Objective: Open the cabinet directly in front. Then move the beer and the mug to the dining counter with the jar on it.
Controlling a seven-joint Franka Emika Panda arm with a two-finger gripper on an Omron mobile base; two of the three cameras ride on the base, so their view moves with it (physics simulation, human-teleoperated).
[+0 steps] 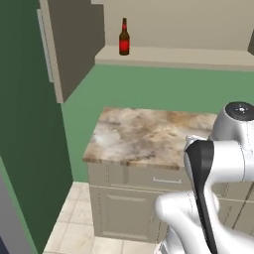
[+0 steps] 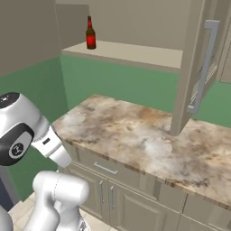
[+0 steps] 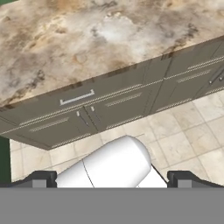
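Note:
The beige wall cabinet [image 1: 69, 44] stands open, with its left door swung out and its right door [image 2: 198, 63] swung out, grey bar handle [image 2: 205, 63] facing me. The beer [image 1: 124, 38], a slim brown bottle with a red label, stands upright alone at the left of the cabinet's shelf [image 2: 131, 54]; the right base view shows the beer [image 2: 90, 34] too. The mug, the dining counter and the jar are out of view. My gripper [image 3: 112, 181] is open, its fingertips [image 3: 43, 179] far apart, well below the shelf and aimed down at the worktop's front edge and the floor.
A long marble worktop [image 1: 149, 134] lies under the cabinet, on low beige drawer units [image 3: 87, 109] with small handles. A dark green wall [image 1: 25, 124] closes the left side. Tiled floor [image 3: 183, 131] runs in front of the units. The open right door overhangs the worktop [image 2: 144, 135].

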